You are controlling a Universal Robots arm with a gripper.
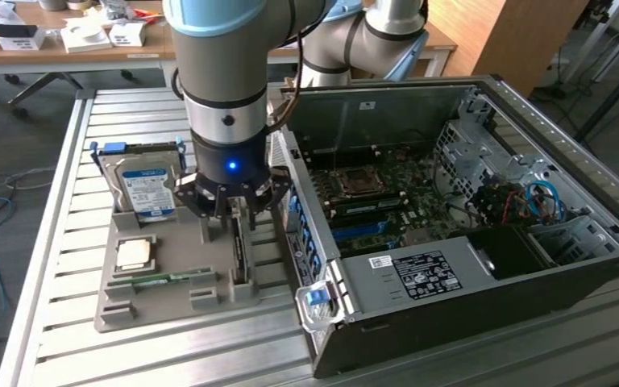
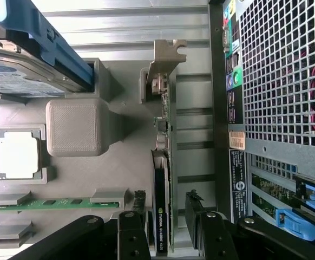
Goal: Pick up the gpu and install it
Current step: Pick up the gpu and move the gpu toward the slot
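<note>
Slatted metal table (image 1: 51,242), grey tray (image 1: 126,310) beside the open case (image 1: 482,266). Gpu (image 2: 162,216) stands on edge in a tray slot, long axis parallel to the case wall. Gripper (image 1: 232,226) directly above it, jaws spread, straddling the thin edge; contact unclear.

The gripper (image 1: 236,216) hung with jaws apart just above the gpu (image 1: 242,262), which stood on edge in the tray (image 1: 180,242). In the exterior view, the drive (image 1: 146,189) stood at the gripper's ten o'clock, the stick (image 1: 164,278) at seven, and the open case (image 1: 450,322) at three.
</note>
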